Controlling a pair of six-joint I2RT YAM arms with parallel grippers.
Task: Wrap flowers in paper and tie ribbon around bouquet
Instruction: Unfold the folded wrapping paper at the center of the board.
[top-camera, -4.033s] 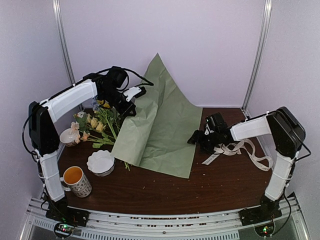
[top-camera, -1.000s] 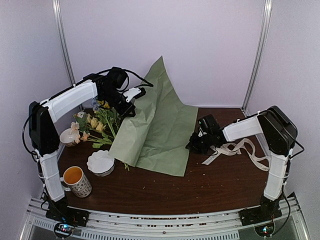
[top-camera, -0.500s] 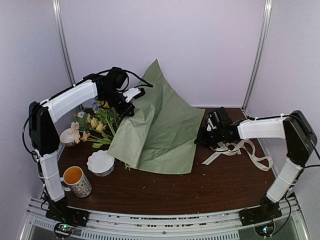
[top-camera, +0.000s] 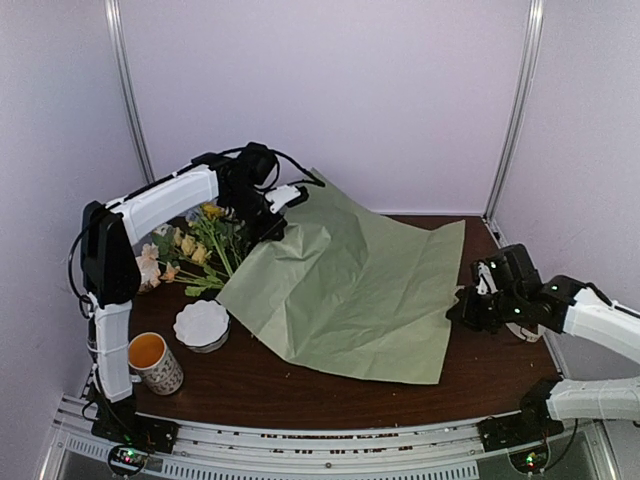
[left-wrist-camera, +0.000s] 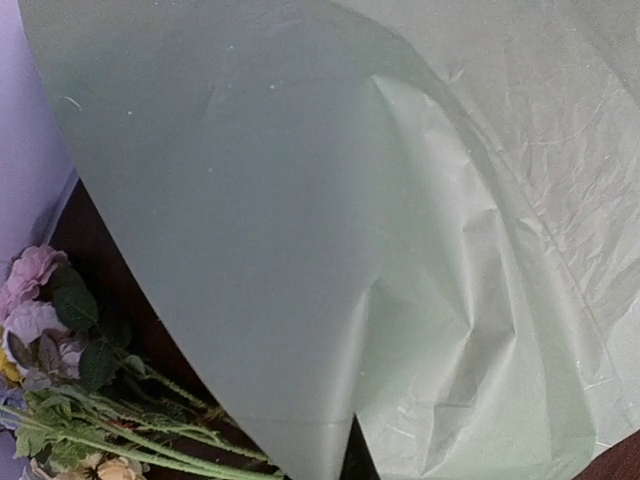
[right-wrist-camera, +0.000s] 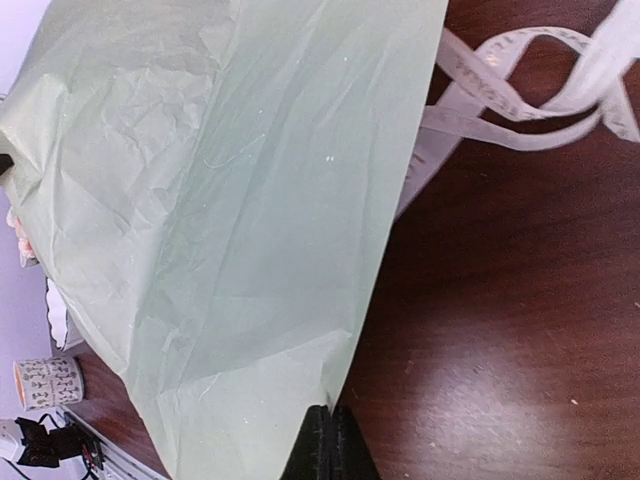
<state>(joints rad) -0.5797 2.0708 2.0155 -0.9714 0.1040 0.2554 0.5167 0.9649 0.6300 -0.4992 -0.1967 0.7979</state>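
Top external: the paper (top-camera: 350, 290) spans mid-frame, with the left gripper (top-camera: 290, 200) clamped shut on its upper-left edge and the right gripper (top-camera: 458, 303) clamped on its right edge. It is best laid flat under gentle, even tension near the flowers (top-camera: 200, 248) at centre left, so it doesn't tear.

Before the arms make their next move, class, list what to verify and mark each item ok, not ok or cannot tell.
1. Left gripper shut on the paper: ok.
2. Right gripper shut on the paper's edge: ok.
3. Paper lying flat: not ok, its far left side is held up.
4. Flowers on the paper: not ok, they lie beside it, stems under its edge.
5. Ribbon clear of the paper: not ok, the paper covers one end.
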